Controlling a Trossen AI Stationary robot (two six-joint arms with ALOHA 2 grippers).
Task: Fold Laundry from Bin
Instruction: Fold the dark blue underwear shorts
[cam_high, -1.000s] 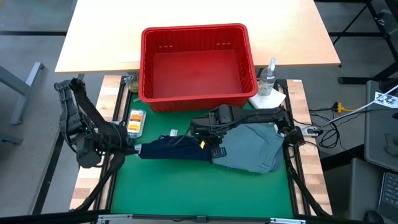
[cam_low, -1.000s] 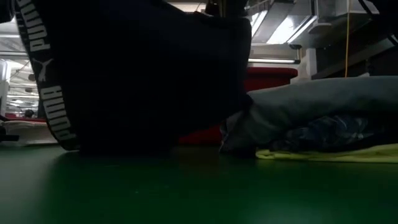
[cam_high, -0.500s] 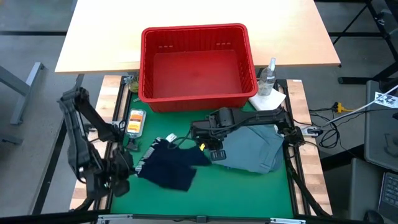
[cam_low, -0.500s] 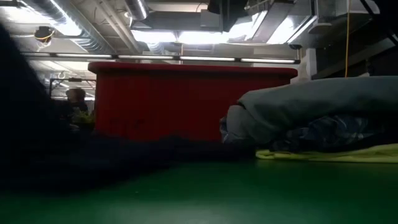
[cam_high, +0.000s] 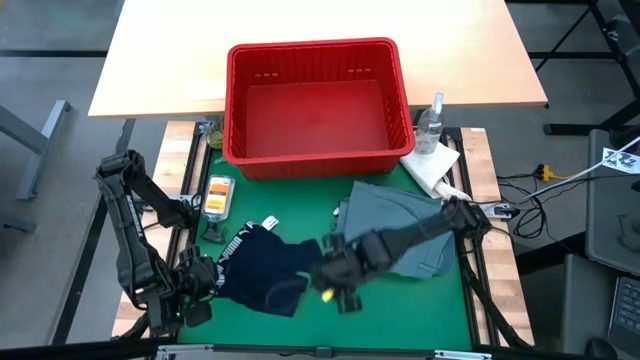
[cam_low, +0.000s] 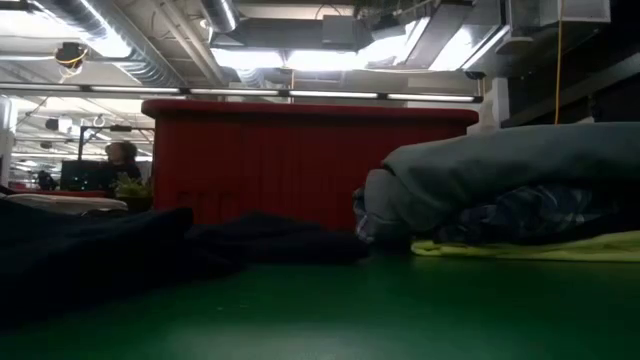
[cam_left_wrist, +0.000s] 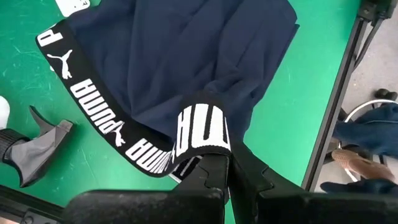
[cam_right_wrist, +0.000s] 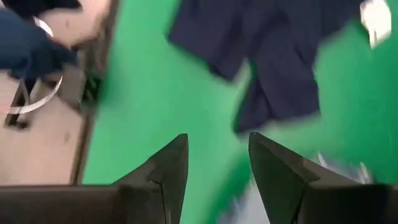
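My left pincer (cam_left_wrist: 217, 163) reaches low at the near left of the bench (cam_high: 400, 310), clenched on the waistband of the dark navy garment (cam_high: 262, 271). My right pincer (cam_right_wrist: 214, 163) hangs spread and empty just beside the garment's right edge.

The dark navy garment (cam_high: 268, 276) lies rumpled on the green surface (cam_high: 400, 310), its black waistband with white lettering pinched in the closed left pincer (cam_high: 196, 288) at that pincer's tip; the rest of the cloth spreads away from it toward the right pincer (cam_high: 335, 292), which stands open just beside the garment's far edge. Beyond the right pincer, the large grey-blue garment (cam_high: 400, 228) lies folded on top of a pile, with the plaid shirt (cam_low: 530, 218) and the yellow garment (cam_low: 530, 250) beneath it. The red bin (cam_high: 316, 105) stands upright farther back, beyond both pincers, showing only its bare floor.
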